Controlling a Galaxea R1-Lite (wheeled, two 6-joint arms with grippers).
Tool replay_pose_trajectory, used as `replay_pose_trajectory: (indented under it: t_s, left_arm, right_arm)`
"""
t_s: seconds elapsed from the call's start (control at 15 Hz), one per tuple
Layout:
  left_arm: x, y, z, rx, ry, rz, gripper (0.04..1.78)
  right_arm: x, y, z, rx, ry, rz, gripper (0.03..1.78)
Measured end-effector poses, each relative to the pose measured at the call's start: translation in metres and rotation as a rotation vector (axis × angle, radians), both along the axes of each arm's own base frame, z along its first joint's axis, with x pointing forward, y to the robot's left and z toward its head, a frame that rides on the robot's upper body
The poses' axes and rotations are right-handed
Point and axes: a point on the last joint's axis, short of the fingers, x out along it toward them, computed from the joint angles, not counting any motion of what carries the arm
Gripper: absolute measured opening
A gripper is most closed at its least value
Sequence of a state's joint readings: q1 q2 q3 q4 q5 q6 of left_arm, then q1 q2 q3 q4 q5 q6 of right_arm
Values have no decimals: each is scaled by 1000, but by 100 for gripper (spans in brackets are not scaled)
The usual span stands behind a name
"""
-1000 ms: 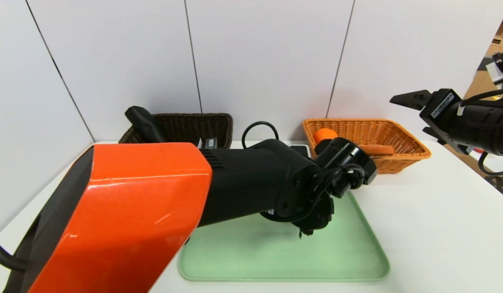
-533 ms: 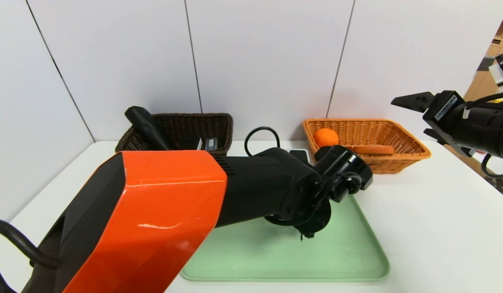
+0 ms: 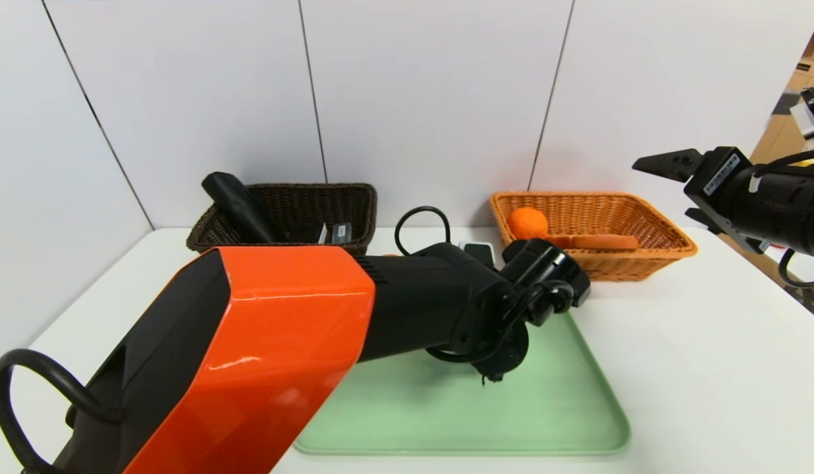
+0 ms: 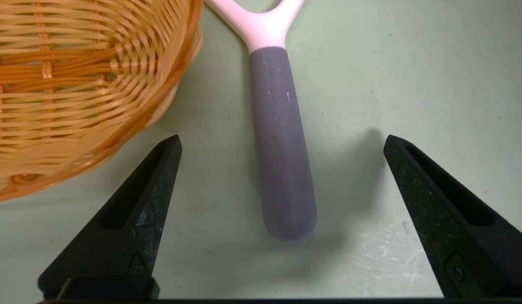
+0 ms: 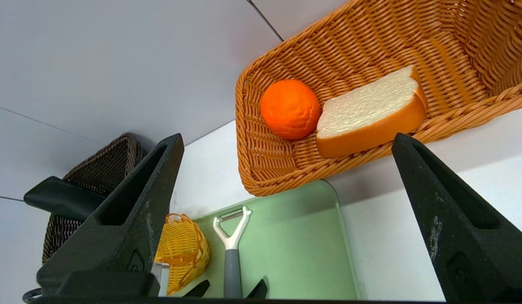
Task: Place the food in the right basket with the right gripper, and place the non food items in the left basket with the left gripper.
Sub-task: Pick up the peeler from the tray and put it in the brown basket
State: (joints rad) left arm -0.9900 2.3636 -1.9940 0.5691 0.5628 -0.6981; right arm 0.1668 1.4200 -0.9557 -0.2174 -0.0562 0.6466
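Observation:
My left gripper (image 4: pixel 283 141) is open low over the green tray (image 4: pixel 413 63), its fingers on either side of the grey-handled peeler (image 4: pixel 282 169), apart from it. The right wrist view shows the same peeler (image 5: pixel 231 257) between those fingertips. The orange fruit (image 3: pixel 529 222) and the bread slice (image 3: pixel 601 242) lie in the orange-tan right basket (image 3: pixel 657 253). My right gripper (image 3: pixel 670 187) is open and empty, held high beyond that basket's right side. The dark left basket (image 3: pixel 354 197) holds the black pouch (image 3: pixel 236 197) and the grey barcode case (image 3: pixel 338 232). The white oblong case is not clearly visible.
A small yellow scalloped basket (image 4: pixel 75 84) sits on the tray right beside the left finger and the peeler. My orange left arm (image 3: pixel 262 342) covers the tray's left half in the head view. The white table (image 3: pixel 710 368) stretches to the right.
My left arm has shifted a little left and down in the head view, uncovering the orange fruit in the right basket. The right gripper has barely moved.

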Motion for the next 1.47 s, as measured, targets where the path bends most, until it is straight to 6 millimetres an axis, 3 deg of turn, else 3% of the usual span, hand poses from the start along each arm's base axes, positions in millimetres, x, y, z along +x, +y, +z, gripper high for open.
replay_pose_trajectory:
  t_s: [0.4,0.67,0.87,0.93,1.0,1.47]
  left_arm:
    - [1,-2,-5,3,-2,-1,169]
    - [2,-4,-6,-12,-7,0,107]
    - [4,-3,-6,-18,-8,4,76]
    - [6,-3,-7,-19,-9,8,37]
    - [6,-2,-6,-21,-9,10,28]
    - [0,5,11,-40,23,-17,29]
  right_arm:
    - [0,0,0,0,1,0,170]
    - [1,0,0,1,-1,3,170]
    - [2,0,0,2,1,6,170]
    - [2,0,0,3,2,11,170]
    - [2,0,0,4,2,14,170]
    - [2,0,-1,4,6,18,170]
